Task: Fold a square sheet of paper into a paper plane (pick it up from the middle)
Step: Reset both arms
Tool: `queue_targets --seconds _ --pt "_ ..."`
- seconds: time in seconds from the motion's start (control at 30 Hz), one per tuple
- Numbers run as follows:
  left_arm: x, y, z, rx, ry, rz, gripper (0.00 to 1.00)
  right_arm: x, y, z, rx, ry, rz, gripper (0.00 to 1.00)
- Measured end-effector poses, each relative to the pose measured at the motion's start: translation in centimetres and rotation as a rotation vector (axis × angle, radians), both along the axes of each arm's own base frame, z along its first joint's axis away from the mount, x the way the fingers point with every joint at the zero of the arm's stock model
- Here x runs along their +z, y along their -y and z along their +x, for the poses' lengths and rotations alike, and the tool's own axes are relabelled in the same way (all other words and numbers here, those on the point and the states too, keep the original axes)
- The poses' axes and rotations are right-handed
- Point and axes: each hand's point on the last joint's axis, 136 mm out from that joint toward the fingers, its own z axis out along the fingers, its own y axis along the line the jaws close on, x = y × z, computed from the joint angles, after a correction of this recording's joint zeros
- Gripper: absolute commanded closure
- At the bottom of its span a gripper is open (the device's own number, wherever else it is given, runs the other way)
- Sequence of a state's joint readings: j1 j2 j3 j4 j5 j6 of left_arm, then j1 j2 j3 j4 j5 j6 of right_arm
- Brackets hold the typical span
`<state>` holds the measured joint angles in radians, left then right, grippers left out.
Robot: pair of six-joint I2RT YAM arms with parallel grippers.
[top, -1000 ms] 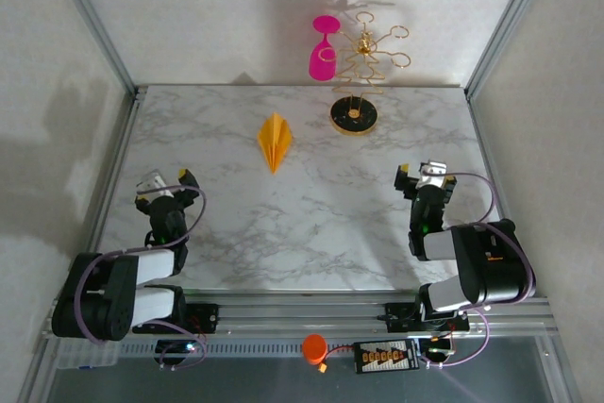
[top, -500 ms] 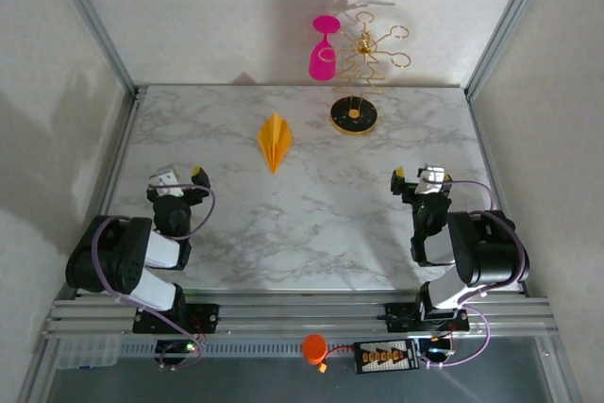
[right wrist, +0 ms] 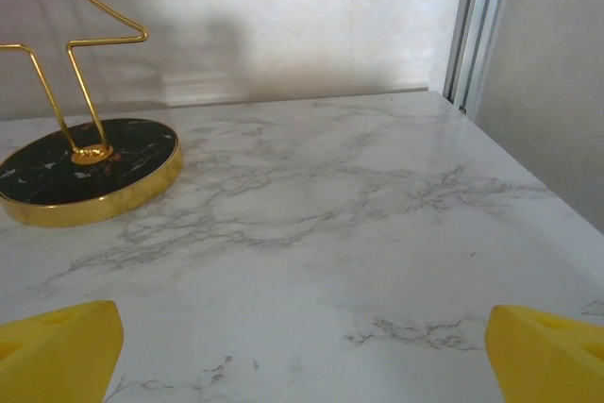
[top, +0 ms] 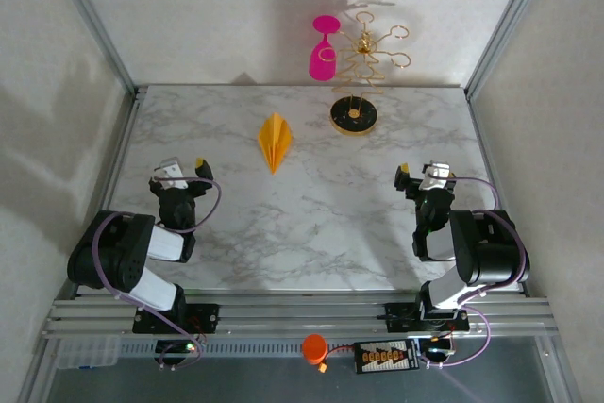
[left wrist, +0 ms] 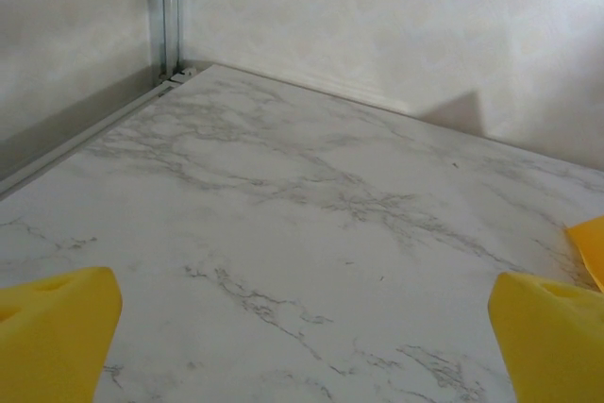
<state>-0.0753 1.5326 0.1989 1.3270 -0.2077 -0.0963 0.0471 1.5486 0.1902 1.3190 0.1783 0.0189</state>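
Observation:
The paper plane (top: 275, 140) lies flat on the marble table (top: 311, 224), a narrow orange-yellow dart with its point toward the near edge. No flat square sheet is in view. My left gripper (top: 182, 173) hovers at the left side, open and holding nothing, well short of the plane. A corner of the paper plane (left wrist: 591, 243) peeks in at the right edge of the left wrist view, beyond my left gripper (left wrist: 302, 351). My right gripper (top: 420, 175) sits at the right side, also open and holding nothing, and looks over bare marble as the right gripper (right wrist: 302, 351).
A gold wire stand with a black round base (top: 354, 116) stands at the back, its base (right wrist: 85, 167) also ahead-left of the right wrist. A pink wine glass (top: 323, 49) hangs on the stand. Metal frame rails (top: 113, 186) border the table's sides.
The right arm has barely moved. The left gripper shifted slightly right and away from the near edge. The plane has not moved.

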Motion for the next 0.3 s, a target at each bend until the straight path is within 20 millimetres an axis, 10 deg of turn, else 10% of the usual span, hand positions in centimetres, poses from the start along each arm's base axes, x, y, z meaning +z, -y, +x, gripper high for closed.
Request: queue_targets --seconds 0.3 --pt "0.02 -0.03 0.06 0.002 -0.001 0.0 0.01 0.0 0.0 0.0 0.0 0.0 0.0 0.01"
